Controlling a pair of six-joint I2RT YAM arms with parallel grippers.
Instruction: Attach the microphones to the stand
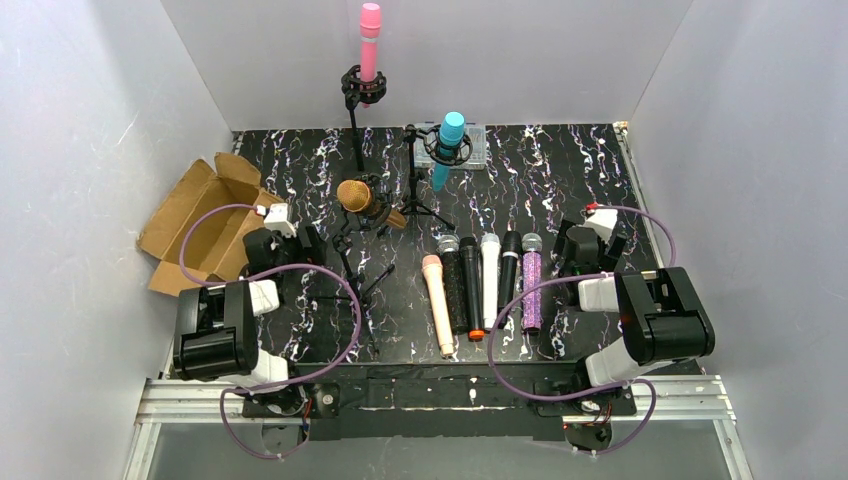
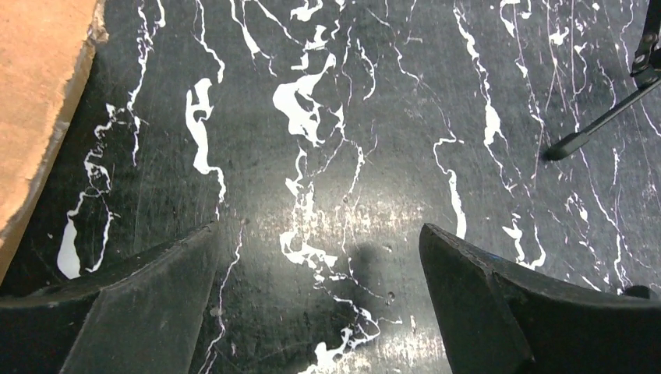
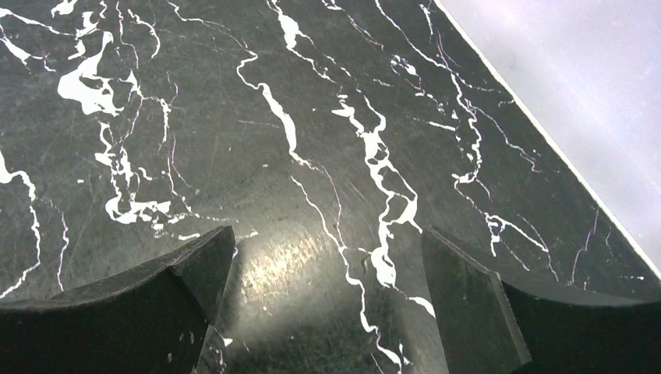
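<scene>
A pink microphone (image 1: 369,40) stands upright in a tall stand (image 1: 355,130) at the back. A teal-blue microphone (image 1: 447,145) sits in the clip of a short tripod stand (image 1: 415,190). A gold microphone (image 1: 368,202) sits tilted in a stand (image 1: 347,262) at the left. Several microphones lie side by side on the mat: peach (image 1: 438,303), two black (image 1: 471,285), white (image 1: 489,278), another black (image 1: 509,268) and purple glitter (image 1: 531,283). My left gripper (image 2: 319,241) is open and empty over bare mat. My right gripper (image 3: 327,241) is open and empty over bare mat.
An open cardboard box (image 1: 200,220) lies at the left edge, its flap (image 2: 39,101) in the left wrist view. A stand leg (image 2: 600,125) crosses that view's upper right. The white wall (image 3: 577,93) borders the black marbled mat (image 1: 560,180) on the right.
</scene>
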